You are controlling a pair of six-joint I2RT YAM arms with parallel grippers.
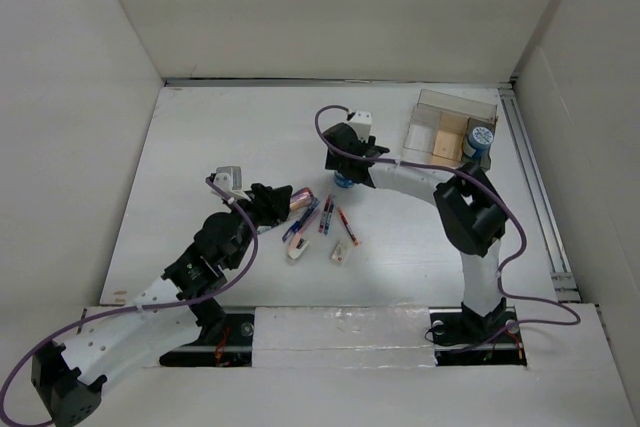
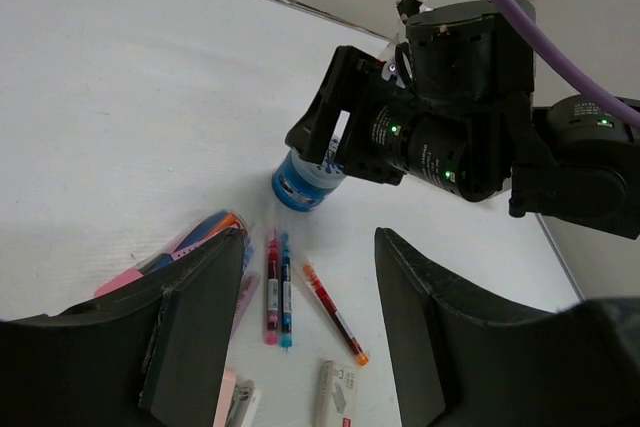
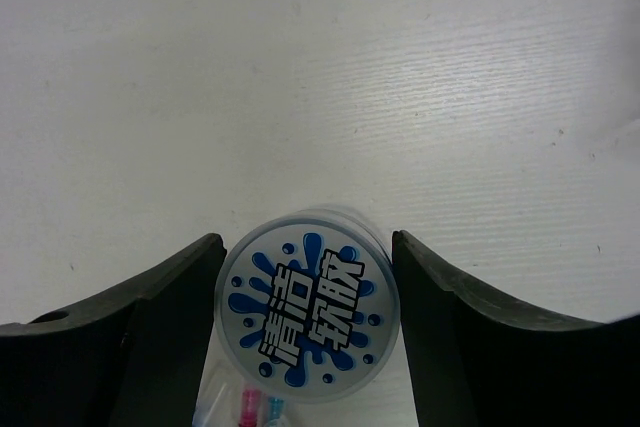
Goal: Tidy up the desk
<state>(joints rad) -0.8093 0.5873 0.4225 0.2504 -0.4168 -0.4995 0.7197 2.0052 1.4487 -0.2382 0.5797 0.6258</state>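
**Right arm has the tub in its jaws, left hangs over the pens**

The desk (image 1: 220,147) fills the floor of the white-walled booth, and both arms reach out over it from the near edge. Out in the middle, the right gripper (image 3: 308,247) points down at a slant over a round tub (image 3: 308,322) with a blue splash-print lid. The tub stands upright, lid up, which leaves its sides free. That is where the fingers (image 3: 160,327) sit, one against each side with no gap showing, so I take it as a wide clasp on the tub. The tub looks to be on the desk, not lifted.

The likely reason for the grab is at the far right. A clear tray (image 1: 455,99) sits there with a second blue tub (image 1: 479,137) at its near right corner, inside it as far as I can judge. This one probably belongs alongside.

The left gripper (image 2: 310,242) hangs well above the desk, just near and left of the round tub. Its jaws are part open, with nothing between them, and bare desk and loose pens beyond. A pink pen (image 2: 271,287) and a blue pen (image 2: 286,292) lie side by side, and a red pen (image 2: 332,315) slants away to their right. A bundle of pens (image 2: 185,247) lies by its left finger; they do not touch. The spot makes sense to me: it is lined up on the pens while leaving the tub to the right arm, which is very close.
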